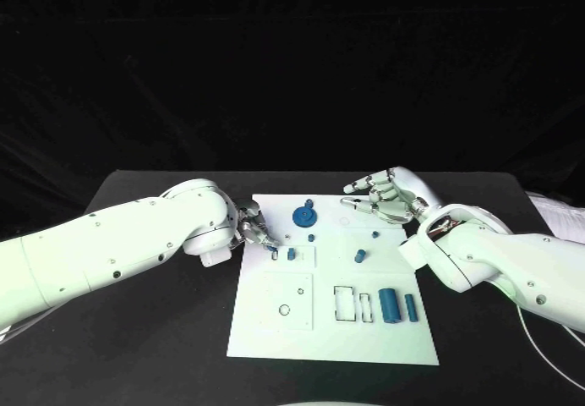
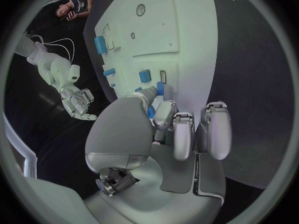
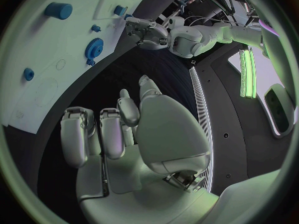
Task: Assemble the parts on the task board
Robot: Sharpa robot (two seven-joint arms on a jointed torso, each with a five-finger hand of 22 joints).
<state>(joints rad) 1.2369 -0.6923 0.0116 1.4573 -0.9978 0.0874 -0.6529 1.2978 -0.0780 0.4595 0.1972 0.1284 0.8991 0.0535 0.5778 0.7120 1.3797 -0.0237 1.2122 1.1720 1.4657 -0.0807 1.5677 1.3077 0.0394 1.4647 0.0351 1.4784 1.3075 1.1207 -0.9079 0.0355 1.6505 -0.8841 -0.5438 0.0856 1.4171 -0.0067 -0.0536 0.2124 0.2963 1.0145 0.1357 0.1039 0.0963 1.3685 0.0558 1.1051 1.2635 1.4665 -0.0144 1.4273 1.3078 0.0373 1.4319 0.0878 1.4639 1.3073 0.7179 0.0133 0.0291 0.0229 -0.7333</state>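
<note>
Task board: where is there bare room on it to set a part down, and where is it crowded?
The task board's near strip, below the square outline and slots, is bare. So is the right margin beyond the two upright cylinders. The far end is crowded: the gear, small pegs, the left hand at its edge and the right hand above its far corner.

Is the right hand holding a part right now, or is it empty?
Empty. The right hand hovers over the far edge of the task board, fingers apart, and the right wrist view shows nothing in its palm or between its fingers.
</note>
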